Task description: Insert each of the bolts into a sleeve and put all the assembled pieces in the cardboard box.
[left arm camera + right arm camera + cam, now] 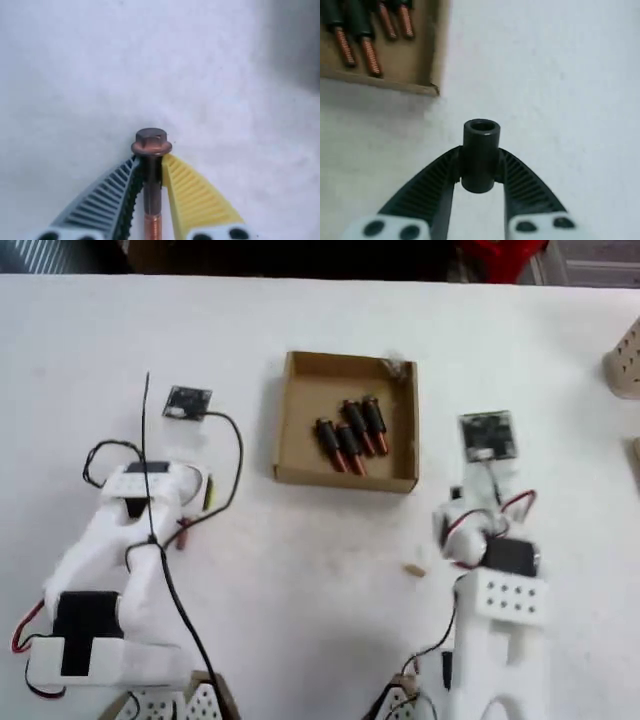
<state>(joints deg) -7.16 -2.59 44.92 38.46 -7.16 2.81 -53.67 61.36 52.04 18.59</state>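
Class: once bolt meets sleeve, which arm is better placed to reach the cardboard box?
Probably right: the right gripper, holding the sleeve, sits near the cardboard box; the left gripper, holding the bolt, is farther.

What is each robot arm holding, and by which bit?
The left end effector pinches a copper bolt by its shank, just under the head. The right end effector pinches a black sleeve by its sides, below the open end.
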